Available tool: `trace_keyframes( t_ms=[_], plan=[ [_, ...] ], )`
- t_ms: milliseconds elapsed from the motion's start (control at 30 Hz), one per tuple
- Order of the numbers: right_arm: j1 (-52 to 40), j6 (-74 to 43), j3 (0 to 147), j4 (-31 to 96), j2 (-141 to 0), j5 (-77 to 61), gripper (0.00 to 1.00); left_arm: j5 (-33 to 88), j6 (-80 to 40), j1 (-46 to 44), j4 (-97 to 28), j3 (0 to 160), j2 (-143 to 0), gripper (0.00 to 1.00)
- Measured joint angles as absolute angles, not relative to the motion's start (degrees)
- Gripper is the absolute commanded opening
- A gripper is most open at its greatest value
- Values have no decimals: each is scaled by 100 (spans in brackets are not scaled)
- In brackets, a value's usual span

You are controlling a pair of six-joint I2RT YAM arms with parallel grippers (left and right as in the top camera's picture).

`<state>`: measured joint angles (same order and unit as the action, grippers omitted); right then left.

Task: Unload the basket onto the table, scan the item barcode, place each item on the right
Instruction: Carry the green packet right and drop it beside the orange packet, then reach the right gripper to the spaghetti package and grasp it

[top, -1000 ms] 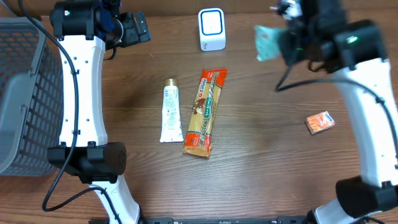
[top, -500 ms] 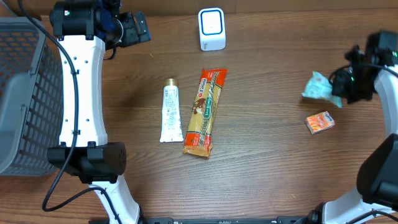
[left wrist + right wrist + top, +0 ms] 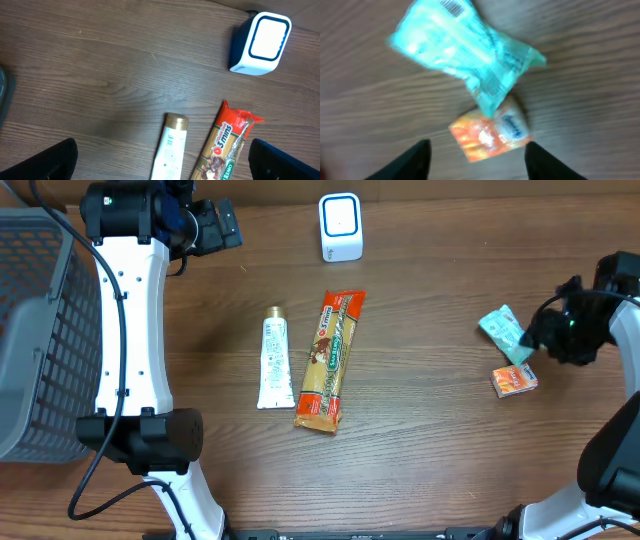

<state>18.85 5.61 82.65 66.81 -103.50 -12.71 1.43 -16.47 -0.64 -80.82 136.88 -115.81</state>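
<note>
At the right side of the table, the teal packet is falling from the just-opening right gripper. One corner touches or overlaps a small orange box (the wrist view is too blurred to settle which). A barcode shows face-up at one end of the packet.

The right gripper hovers just right of the packet. Its jaws are partly apart with nothing between them, so the packet is not held.

The scanner stands at the far centre, well apart from the packet. At mid-table a tube and a snack bar lie side by side. The left gripper sits at the far left near the basket, with its jaws wide and empty.

Assessment: nothing is being presented to the scanner, and the packet reads as just let go. The next move calls for closing on an item, likely one at mid-table. It should then be carried far across the table with its barcode turned toward the scanner's window.
</note>
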Motion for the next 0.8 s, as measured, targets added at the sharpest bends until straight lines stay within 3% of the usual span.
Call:
trace_keyframes(
  t_ms=[67, 167, 300, 433, 533, 800],
  plan=[
    [1852, 565, 8632, 6980, -10353, -1466, 74, 141, -1647, -64, -8079, 13688, -11581, 100],
    [1605, 561, 9474, 7336, -10348, -1793, 100, 141, -1647, -64, -8079, 13688, -11581, 100],
    [864, 274, 9876, 7131, -10333, -2143, 100, 141, -1647, -64, -8082, 13688, -11581, 100],
    [-148, -174, 9808, 5979, -10337, -3037, 100, 141, -1647, -64, -8086, 13688, -11581, 100],
    [-1125, -626, 9653, 4849, -10337, -3588, 90, 141, -1647, -64, -8082, 13688, -11581, 100],
    [-3247, -2104, 9513, 4370, -10669, -1361, 74, 141, -1647, -64, -8082, 13688, -11579, 100]
  ],
)
